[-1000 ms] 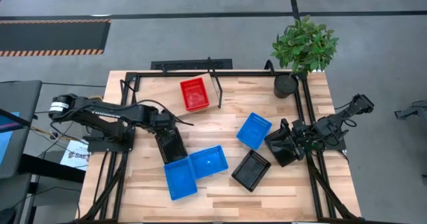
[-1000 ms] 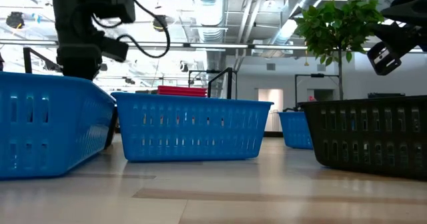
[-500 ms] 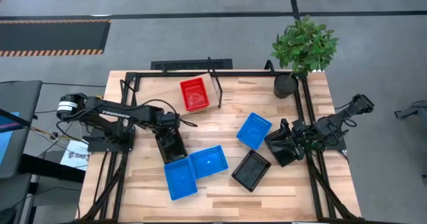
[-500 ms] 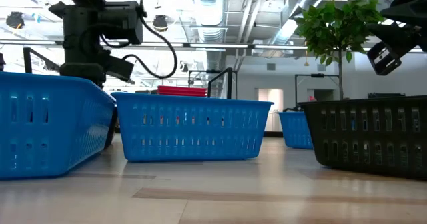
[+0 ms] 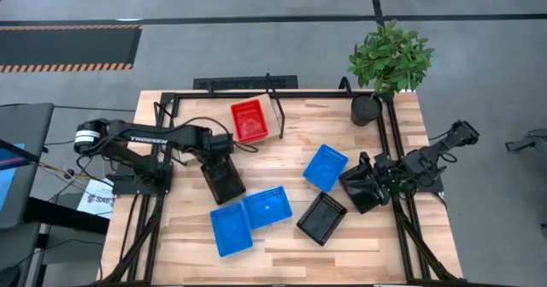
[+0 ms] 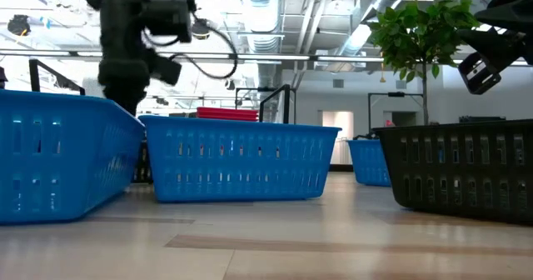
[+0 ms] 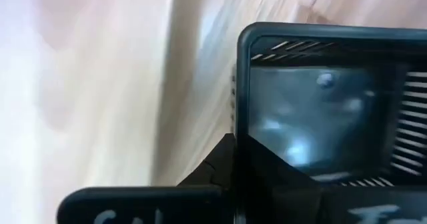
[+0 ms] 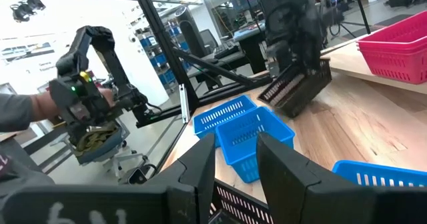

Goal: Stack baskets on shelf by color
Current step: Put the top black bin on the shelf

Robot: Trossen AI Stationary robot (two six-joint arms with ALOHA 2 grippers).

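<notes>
My left gripper [image 5: 220,169] is shut on a black basket [image 5: 226,183], which also shows tilted in the right wrist view [image 8: 298,85]. Two blue baskets [image 5: 231,229] [image 5: 267,207] sit side by side near the front edge, and a third [image 5: 326,166] lies right of centre. A second black basket [image 5: 321,218] rests flat beside them. A red basket [image 5: 249,120] sits at the far side by the shelf's black frame [image 5: 248,83]. My right gripper [image 5: 363,187] waits at the right edge, with nothing between its fingers. My left gripper pinches one wall of the black basket [image 7: 237,151], one finger outside [image 7: 140,199] and the other on the inner side. It comes from above. The basket hangs tilted below the fingers, off the table. My right gripper has nothing between its two fingers [image 8: 197,177], which stand a narrow gap apart. It touches nothing.
A potted plant [image 5: 389,61] stands at the far right corner. Black frame rails [image 5: 395,150] run along the table's sides. Bare wood lies left of the blue baskets [image 5: 175,227]. Beyond the table a person's hand [image 8: 47,107] holds a control arm.
My left gripper has gone a little toward the table's far edge with the black basket. The basket has drawn away from the two blue baskets and now hangs tilted.
</notes>
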